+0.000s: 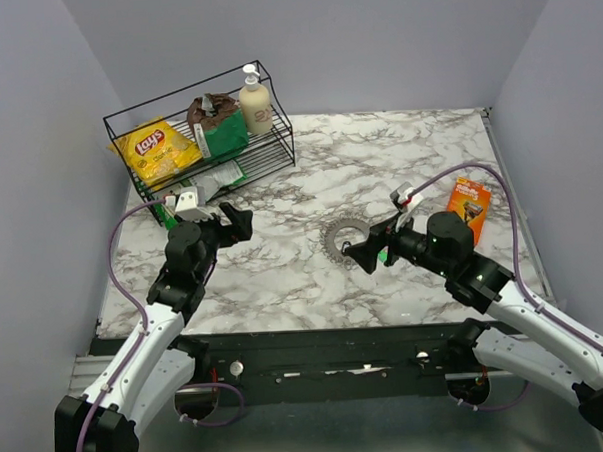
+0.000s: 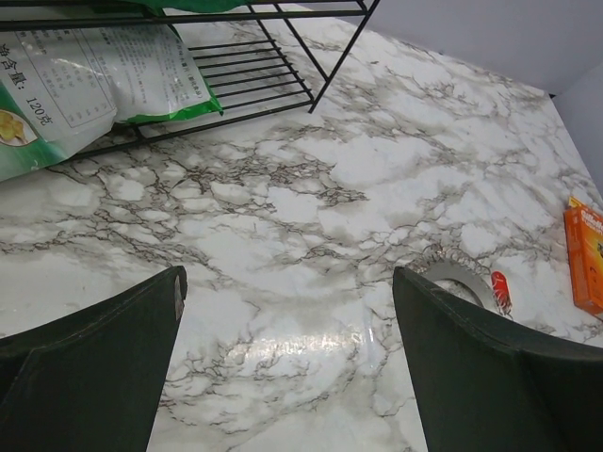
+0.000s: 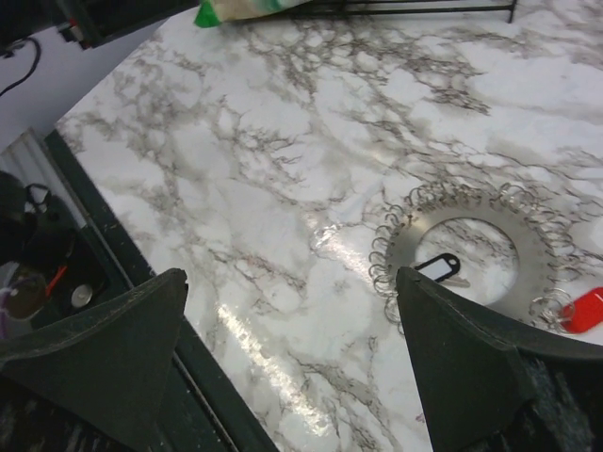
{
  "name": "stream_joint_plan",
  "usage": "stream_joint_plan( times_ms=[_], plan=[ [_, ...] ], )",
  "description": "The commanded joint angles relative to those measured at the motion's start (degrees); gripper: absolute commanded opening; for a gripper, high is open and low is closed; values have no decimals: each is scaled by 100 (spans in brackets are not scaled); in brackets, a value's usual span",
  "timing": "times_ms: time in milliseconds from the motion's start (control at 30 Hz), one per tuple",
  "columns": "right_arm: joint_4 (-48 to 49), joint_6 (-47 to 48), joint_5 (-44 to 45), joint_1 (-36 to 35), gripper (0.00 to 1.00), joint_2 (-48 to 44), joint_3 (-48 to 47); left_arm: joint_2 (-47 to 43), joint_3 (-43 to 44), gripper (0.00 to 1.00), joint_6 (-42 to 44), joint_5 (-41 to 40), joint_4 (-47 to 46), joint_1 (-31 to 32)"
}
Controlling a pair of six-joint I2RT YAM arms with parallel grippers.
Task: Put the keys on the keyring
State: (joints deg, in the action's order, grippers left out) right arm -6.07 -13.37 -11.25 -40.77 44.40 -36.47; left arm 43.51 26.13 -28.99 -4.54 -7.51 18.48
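The keyring (image 3: 407, 247) lies flat on the counter (image 1: 284, 277) near its middle, hollow centre facing up and small loops fringing its rim. A dark-headed key (image 3: 437, 266) rests inside the hollow, close to the inner edge. Its long axis is slanted in the right wrist view, with the head toward the lower left and the thin metal end toward the right. A red key (image 3: 580, 310) lies at the ring's outer rim on the far side from it, slanted much the same; whether it is hooked on cannot be told. The right hand (image 1: 361, 253) reaches leftward and high, its tips well above the counter, fingers spread wide with nothing between them. The left hand (image 1: 243, 223) is well apart from the ring, near the wire rack (image 1: 258, 153), also spread wide and empty. Bare marble lies between rack and ring; an orange box (image 1: 468, 207) sits toward the right wall, and the counter's dark front edge runs close behind the right hand.
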Motion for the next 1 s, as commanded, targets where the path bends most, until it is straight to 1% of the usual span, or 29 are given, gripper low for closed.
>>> stream_joint_plan(
  times_ms=[0,33,67,167,267,467,833,967],
  plan=[
    [-61,-359,1729,-10,100,130,87,123,85,99,-1,-250,109,-11],
    [-105,-421,1957,-10,100,208,87,132,103,99,-1,-267,144,-11],
    [-201,-473,2395,-10,100,261,70,140,103,99,-10,-285,162,-11],
    [-412,-650,3064,-10,100,480,8,158,85,99,-1,-381,188,-11],
    [-492,-711,3417,-10,100,700,8,184,68,99,-10,-469,188,-11],
    [-545,-896,3471,-10,100,877,-1,167,41,99,-36,-539,215,-11],
    [-554,-887,3533,-10,100,570,96,79,-38,99,-36,-557,136,-2],
    [-545,-887,3577,-10,100,622,61,53,-108,99,-27,-399,13,-2]
  ],
)
